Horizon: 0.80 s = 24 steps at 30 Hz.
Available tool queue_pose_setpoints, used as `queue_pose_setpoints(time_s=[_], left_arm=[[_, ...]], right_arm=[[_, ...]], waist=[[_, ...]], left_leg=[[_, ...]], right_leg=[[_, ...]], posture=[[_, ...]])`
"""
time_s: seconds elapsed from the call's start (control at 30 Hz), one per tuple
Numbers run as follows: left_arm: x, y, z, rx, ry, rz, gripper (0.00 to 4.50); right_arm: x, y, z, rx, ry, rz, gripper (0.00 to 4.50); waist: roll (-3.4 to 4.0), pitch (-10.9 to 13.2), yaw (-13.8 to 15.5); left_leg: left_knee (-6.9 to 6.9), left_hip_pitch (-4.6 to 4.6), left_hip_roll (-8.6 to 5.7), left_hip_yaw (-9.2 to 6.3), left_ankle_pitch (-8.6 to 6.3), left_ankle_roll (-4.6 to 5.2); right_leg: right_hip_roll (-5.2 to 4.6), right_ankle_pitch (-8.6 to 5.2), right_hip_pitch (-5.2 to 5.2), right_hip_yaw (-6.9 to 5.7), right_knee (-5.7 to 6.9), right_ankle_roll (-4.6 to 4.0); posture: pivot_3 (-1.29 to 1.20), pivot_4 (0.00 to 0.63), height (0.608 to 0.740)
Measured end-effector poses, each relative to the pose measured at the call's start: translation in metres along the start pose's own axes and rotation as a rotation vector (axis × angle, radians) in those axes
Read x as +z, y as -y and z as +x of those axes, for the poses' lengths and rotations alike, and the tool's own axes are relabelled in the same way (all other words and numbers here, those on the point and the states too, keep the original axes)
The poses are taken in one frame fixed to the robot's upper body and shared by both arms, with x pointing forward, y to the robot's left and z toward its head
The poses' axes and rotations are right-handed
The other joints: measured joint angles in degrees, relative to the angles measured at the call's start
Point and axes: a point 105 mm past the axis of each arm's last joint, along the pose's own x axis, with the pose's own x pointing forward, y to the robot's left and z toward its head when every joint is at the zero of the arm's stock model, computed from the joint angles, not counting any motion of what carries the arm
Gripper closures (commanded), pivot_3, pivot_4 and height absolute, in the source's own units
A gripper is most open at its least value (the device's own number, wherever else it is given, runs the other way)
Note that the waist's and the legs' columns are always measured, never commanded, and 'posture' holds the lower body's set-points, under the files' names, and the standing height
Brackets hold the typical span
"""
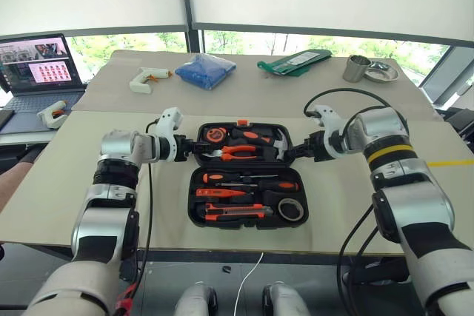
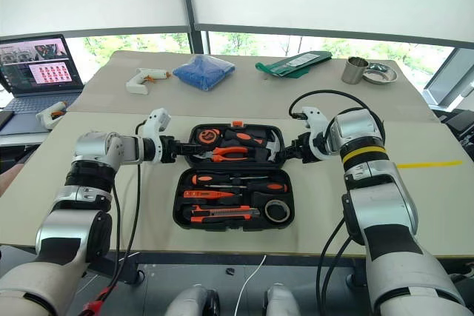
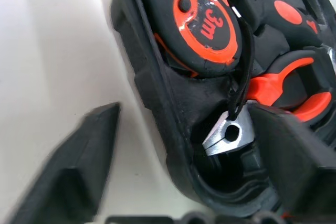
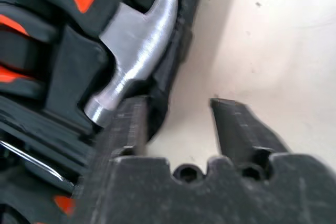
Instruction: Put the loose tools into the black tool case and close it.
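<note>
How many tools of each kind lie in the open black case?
Screwdrivers: 3
Knife: 1
Tape roll: 1
Tape measure: 1
Pliers: 1
Hammer: 1
Total: 8

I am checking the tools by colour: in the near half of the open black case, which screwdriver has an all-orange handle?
The small all-orange screwdriver, third down, just above the orange-and-black utility knife. The two slim screwdrivers above it have orange-and-black handles.
</note>
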Motion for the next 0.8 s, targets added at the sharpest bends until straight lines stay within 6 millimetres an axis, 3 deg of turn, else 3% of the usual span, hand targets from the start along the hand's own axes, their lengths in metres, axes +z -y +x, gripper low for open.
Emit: queue_pose_setpoints(time_s=[0.1, 0.23, 0.4, 0.6, 0.7, 0.8], left_arm=[[0.001, -0.002, -0.002, -0.005, 0.021, -0.024, 2.94], [0.002, -0.007, -0.006, -0.030, 0.094, -0.076, 4.48], [0.004, -0.007, -0.010, -0.091, 0.298, -0.007, 4.48], [0.011, 0.003, -0.031, -0.123, 0.540, 0.143, 4.48], [0.002, 0.008, -0.042, -0.136, 0.629, 0.240, 4.48], [-0.016, 0.017, -0.050, -0.162, 0.675, 0.355, 4.48]], right_arm=[[0.002, -0.002, 0.001, 0.017, 0.014, 0.034, 4.50], [0.000, 0.001, 0.000, 0.049, 0.041, 0.143, 4.50], [0.007, 0.005, 0.000, 0.072, 0.170, 0.089, 4.50], [0.020, -0.007, -0.017, 0.051, 0.475, -0.223, 4.50], [0.008, -0.013, -0.030, 0.018, 0.594, -0.403, 4.50], [-0.018, -0.016, -0.039, -0.023, 0.659, -0.576, 4.50]], waist=[[0.00, 0.0, 0.2], [0.00, 0.0, 0.2], [-0.01, 0.1, 0.0], [0.01, 0.1, 0.0], [0.01, 0.1, 0.1], [0.01, 0.1, 0.3]], left_leg=[[0.01, 0.00, -0.01, -0.02, 0.00, 0.00], [0.01, 0.01, -0.01, -0.03, 0.01, 0.00], [0.00, -0.01, 0.01, -0.01, 0.03, -0.05], [-0.08, -0.18, 0.05, 0.02, 0.24, -0.41], [-0.16, -0.20, 0.02, 0.09, 0.24, -0.42], [-0.15, -0.19, -0.02, 0.08, 0.11, -0.33]], right_leg=[[-0.02, 0.01, 0.04, -0.03, 0.00, 0.01], [-0.06, 0.03, 0.04, -0.02, -0.01, 0.02], [-0.04, 0.11, 0.01, -0.02, -0.04, -0.03], [0.00, 0.15, -0.15, -0.01, 0.02, -0.01], [-0.01, 0.14, -0.12, 0.00, -0.07, 0.02], [-0.03, 0.06, 0.02, -0.02, -0.25, 0.19]], posture=[[0.00, 0.150, 0.739], [0.00, 0.150, 0.739], [0.00, 0.150, 0.739], [0.00, 0.150, 0.739], [0.00, 0.150, 0.739], [0.00, 0.150, 0.739]])
